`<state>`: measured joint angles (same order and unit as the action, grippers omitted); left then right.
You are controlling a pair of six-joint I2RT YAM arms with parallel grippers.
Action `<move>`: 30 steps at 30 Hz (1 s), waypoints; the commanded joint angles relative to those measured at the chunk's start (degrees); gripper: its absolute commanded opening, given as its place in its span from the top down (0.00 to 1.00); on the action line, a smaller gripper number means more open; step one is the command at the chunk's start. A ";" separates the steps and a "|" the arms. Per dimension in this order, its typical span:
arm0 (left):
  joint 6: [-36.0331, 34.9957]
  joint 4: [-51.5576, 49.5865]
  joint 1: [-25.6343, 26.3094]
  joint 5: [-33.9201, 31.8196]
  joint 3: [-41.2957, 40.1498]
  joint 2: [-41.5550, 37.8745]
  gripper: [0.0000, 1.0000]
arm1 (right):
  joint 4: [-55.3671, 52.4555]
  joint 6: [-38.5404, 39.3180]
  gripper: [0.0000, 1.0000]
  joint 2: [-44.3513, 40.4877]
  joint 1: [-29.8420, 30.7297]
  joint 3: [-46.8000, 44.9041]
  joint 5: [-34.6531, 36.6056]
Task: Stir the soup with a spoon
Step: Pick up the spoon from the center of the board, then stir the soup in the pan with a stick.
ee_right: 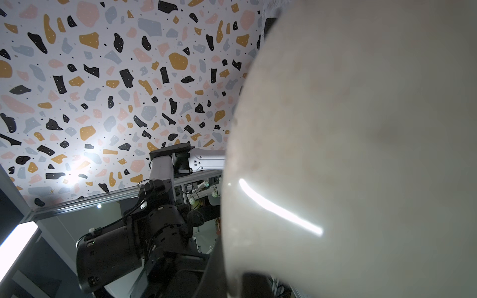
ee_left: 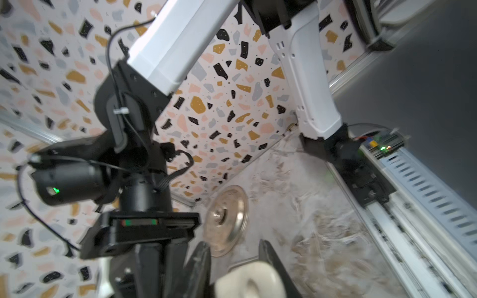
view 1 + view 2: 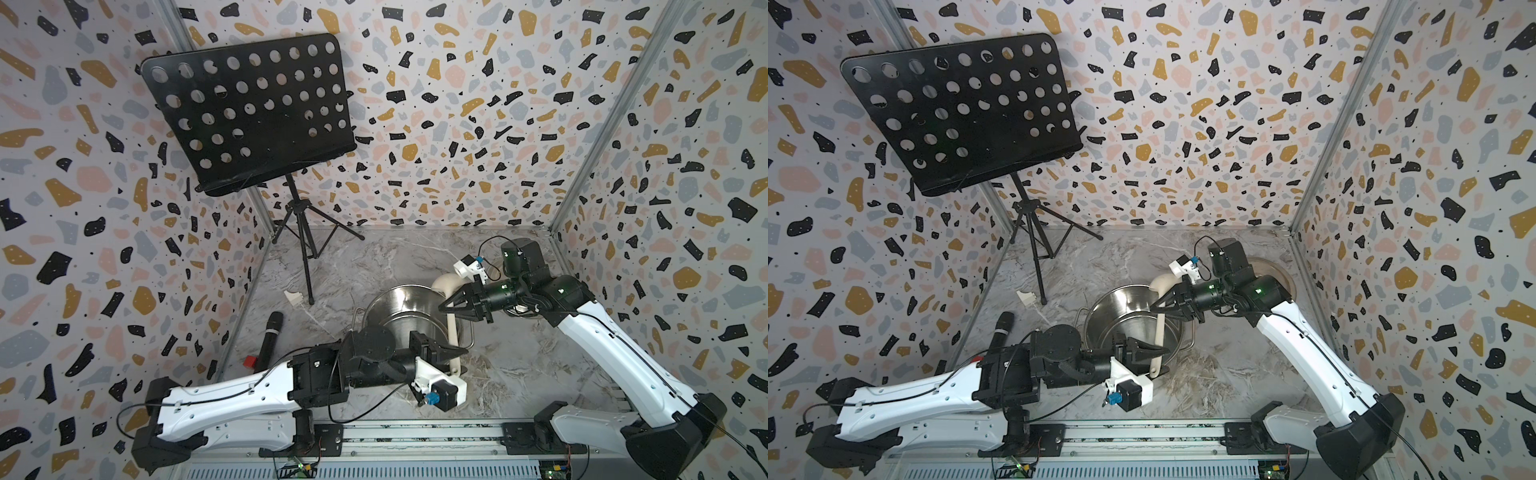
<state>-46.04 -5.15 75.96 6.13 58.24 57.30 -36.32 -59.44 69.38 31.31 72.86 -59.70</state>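
Marble tabletop (image 3: 519, 374) spreads below. At the near rim of the steel pot (image 3: 395, 299), the left gripper (image 3: 457, 353) straddles the handle tip of the spoon (image 3: 452, 330); whether it pinches, I cannot tell. Short of the far rim the right gripper (image 3: 441, 308) clamps the neck. Light, stiff, probably slick plastic: hold mid-handle.

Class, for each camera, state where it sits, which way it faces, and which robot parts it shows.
Top views: high above the base rail, looking down; both show pot, left arm, right arm.
Left wrist: faces right arm and lid; left hand straddles spoon.
Right wrist: faces left arm; spoon bowl fills half.
Shared: both wrist views show the spoon.
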 commanded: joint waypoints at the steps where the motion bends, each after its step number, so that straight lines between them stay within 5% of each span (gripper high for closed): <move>1: 2.28 1.61 0.19 0.01 2.56 -0.51 0.82 | 1.77 0.08 1.00 -2.09 0.60 0.05 0.85; 4: 3.92 0.75 0.24 -1.21 3.20 -0.69 1.00 | 2.49 -0.65 0.99 -2.52 0.68 -0.75 1.12; 6: 5.92 0.57 0.24 -3.17 3.57 -1.02 1.00 | 2.94 -1.07 0.88 -2.98 0.81 -1.17 1.60; 11: 15.26 -1.43 0.25 -10.39 4.56 -3.62 1.00 | -1.54 1.84 0.38 -5.54 0.79 -0.88 8.03; 15: 22.55 -9.94 0.24 -18.25 6.08 -7.19 1.00 | -9.53 7.31 0.15 -9.19 0.77 -1.36 17.10; 21: 29.53 -18.97 0.08 -28.74 4.56 -10.89 1.00 | -16.75 11.24 0.07 -17.36 0.78 -7.00 25.38; 30: 36.29 -14.72 -3.28 -34.67 -1.21 -8.11 1.00 | -27.79 20.69 0.08 -22.62 0.84 -5.37 34.69</move>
<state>-13.72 -23.18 74.74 -25.80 58.24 47.66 -59.37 -43.24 47.59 32.01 65.23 -29.26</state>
